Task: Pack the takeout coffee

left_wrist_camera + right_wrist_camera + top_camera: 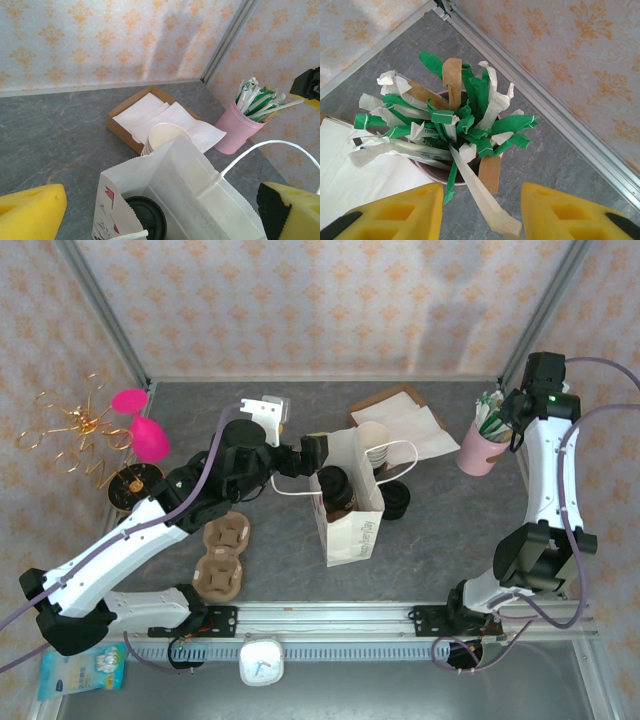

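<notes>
Counts on the desk (pixel 450 540)
One white paper bag (pixel 350 530) holding one black-lidded takeout coffee cup (pixel 145 215); one stack of lidless cups (pixel 162 137); one pink cup of packets (pixel 237 132); one cardboard napkin tray (pixel 125 112); one brown cup carrier (pixel 227 533).

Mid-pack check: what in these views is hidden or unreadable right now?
- takeout coffee: left wrist view, the white paper bag and the bottom edge hide all but part of its lid.
- pink cup: right wrist view, packets cover its inside.
- bag print: top view, too small to read.
</notes>
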Robot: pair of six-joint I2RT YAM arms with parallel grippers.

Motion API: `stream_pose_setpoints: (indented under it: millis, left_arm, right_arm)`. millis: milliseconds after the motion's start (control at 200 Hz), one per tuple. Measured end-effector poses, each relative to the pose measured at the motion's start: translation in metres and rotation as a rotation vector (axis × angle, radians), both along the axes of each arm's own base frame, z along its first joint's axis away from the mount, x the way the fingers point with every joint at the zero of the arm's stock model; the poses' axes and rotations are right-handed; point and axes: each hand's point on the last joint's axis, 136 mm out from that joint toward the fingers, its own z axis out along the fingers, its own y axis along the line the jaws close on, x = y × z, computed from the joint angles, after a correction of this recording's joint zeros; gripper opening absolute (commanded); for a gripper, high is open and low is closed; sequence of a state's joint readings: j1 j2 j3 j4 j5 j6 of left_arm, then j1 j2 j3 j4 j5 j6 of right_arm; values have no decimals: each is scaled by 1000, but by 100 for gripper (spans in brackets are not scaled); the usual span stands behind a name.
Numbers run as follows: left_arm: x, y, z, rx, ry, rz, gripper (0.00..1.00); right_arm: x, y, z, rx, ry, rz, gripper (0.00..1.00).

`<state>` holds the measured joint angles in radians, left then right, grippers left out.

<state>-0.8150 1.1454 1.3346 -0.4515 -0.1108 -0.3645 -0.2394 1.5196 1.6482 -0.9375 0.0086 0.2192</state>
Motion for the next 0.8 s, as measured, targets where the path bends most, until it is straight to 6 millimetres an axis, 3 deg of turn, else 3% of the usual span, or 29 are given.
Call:
stream_pose_setpoints:
  millis: [235,470,631,801]
  left_arm:
    - [0,0,0,0,0,0,99]
    - [1,2,0,1,0,6,99]
    - [1,2,0,0,0,7,99]
    - [2,2,0,1,0,8,99]
  right_arm:
    - [2,3,-1,15,-6,17,27]
    - [5,7,0,31,-16,32,0]
    - [7,11,3,48,-30,48,0]
    - [11,16,24,62,-86,67,0]
